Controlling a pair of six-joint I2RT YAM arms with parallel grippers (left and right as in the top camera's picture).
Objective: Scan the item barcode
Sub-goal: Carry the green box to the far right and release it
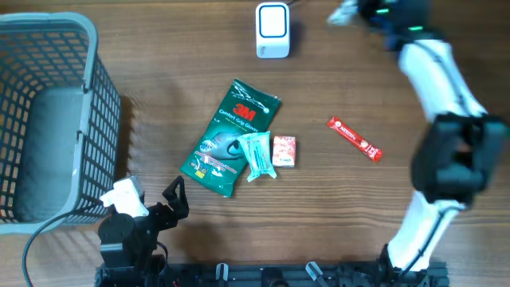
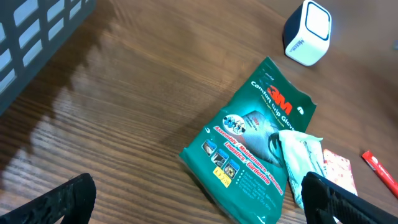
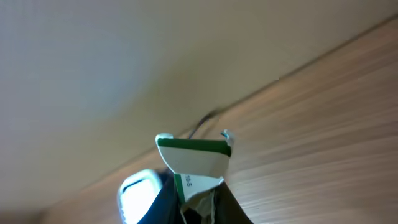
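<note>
**benchbot_77:** Where's the item right now? Overhead is blurry at the top edge.

**yam_fan:** It's up at about 1 o'clock on the wooden table (image 1: pixel 358 80). The right claw (image 3: pixel 194 202) is clamped on the bottom edge of a small white packet with a green band (image 3: pixel 194 160) and holds it in the air. The white boxy scanner with a blue-rimmed window (image 1: pixel 272 30) sits at 12 o'clock. In the wrist view it shows at the packet's 7 o'clock, so the packet is near the scanner but not in front of the window.

**benchbot_77:** And the other arm?

**yam_fan:** It's parked at 7 o'clock. The left claw (image 1: pixel 151 195) is spread wide with nothing in it, and it looks toward the green 3M glove packet (image 2: pixel 255 143) mid-table.

**benchbot_77:** What could go wrong?

**yam_fan:** Mainly the facing. I can't see a barcode anywhere, so if it's on the far side, the pass reads nothing. The pinch is also just on one thin edge, so my guess is a quick wrist turn could let the packet pivot or slip out. And a low swing might knock the scanner.
</note>
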